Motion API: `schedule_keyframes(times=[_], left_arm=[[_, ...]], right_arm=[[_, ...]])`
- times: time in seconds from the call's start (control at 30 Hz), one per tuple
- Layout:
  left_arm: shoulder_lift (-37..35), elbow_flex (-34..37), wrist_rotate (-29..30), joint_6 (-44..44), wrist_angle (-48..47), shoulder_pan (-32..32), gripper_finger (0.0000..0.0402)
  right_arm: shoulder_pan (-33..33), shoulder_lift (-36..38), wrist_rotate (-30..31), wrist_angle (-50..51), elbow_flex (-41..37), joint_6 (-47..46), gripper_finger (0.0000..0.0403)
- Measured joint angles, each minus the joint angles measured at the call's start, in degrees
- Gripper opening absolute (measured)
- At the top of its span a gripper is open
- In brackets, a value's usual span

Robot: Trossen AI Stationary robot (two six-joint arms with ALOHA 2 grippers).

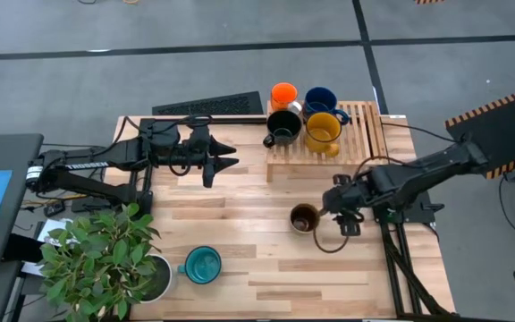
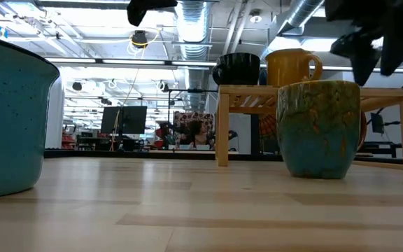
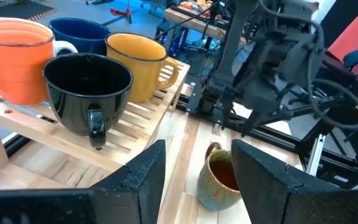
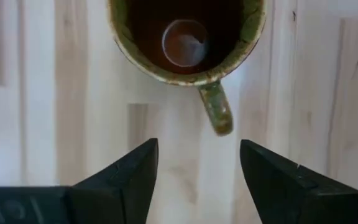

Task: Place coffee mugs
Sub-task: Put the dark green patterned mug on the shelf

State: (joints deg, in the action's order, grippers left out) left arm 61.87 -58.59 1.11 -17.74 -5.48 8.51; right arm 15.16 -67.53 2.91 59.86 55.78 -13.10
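The olive-brown mug (image 1: 305, 217) stands upright on the table (image 1: 240, 268), near the wooden rack (image 1: 365, 134) — right gripper (image 1: 343, 221) released just beside its handle; left gripper (image 1: 226, 156) waits, fingers spread.

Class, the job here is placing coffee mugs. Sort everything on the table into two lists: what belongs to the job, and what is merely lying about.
Belongs to the job:
black mug
orange mug
yellow mug
dark blue mug
olive-brown mug
teal mug
wooden rack

Lying about:
potted plant
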Motion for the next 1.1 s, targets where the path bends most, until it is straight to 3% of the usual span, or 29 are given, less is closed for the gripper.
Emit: schedule_keyframes(times=[0.33, 0.73, 1.1], left_arm=[[0.0, 0.0, 4.0, -0.9, 0.0, 0.0, 0.0167], [0.0, 0.0, 7.8, -1.0, -0.1, 0.0, 0.0167], [0.0, 0.0, 8.8, -0.9, -0.1, 0.0, 0.0167]], right_arm=[[-7.3, 0.9, -4.4, -7.9, -8.4, 11.7, 0.0255], [-7.8, 0.7, -4.7, -14.5, -12.2, 16.8, 0.0248], [-7.8, 0.7, -4.8, -17.9, -12.2, 16.1, 0.0123]])
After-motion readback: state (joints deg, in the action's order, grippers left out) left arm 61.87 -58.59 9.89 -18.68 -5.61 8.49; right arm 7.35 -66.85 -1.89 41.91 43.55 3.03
